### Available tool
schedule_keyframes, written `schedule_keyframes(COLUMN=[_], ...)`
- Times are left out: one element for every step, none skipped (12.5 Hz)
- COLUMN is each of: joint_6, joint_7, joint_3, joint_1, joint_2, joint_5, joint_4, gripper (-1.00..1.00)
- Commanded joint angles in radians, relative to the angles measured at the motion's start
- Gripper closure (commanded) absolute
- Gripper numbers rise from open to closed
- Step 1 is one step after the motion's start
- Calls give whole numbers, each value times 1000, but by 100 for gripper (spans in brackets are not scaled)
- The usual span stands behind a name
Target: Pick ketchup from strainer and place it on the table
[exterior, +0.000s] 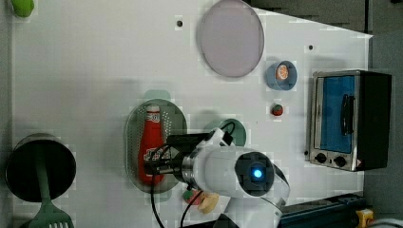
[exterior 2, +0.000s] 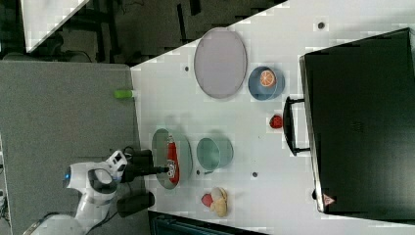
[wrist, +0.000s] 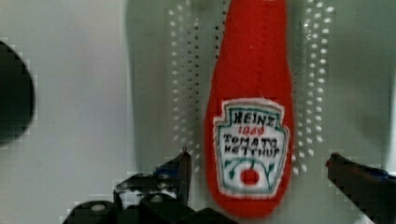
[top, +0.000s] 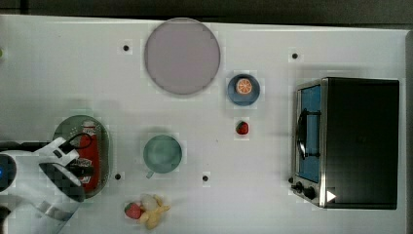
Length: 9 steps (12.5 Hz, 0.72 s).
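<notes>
Below the gripper (wrist: 259, 165), ketchup (wrist: 252, 116) lies in the strainer (wrist: 154, 93).
Its 2 fingers (wrist: 180, 170) stand wide apart, flanking the bottle's labelled lower end, nothing gripped.

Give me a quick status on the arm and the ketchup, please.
Gripper open, fingers straddling the ketchup. Ketchup lying in the strainer, not gripped. Nothing in the way.
</notes>
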Motion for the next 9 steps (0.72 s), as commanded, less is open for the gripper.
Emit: schedule_keyframes(joint_6=[63, 88, 108, 114, 115, 121, 128, 128, 128], joint_7=[125, 152, 181, 207, 222, 224, 225, 225, 225], joint_3=[-21, -28, -34, -41, -49, -56, -65, -76, -88], joint_1=[10, 12, 15, 19, 25, 31, 38, 46, 55], joint_2=[25, 51, 74, 94, 114, 132, 148, 162, 173], joint_5=[-57, -90, -117, -142, -166, -184, -189, -189, -193], joint_4=[12, 12, 13, 15, 20, 27, 35, 40, 45], gripper=[-100, -100, -100, -100, -100, -100, -100, -100, -91])
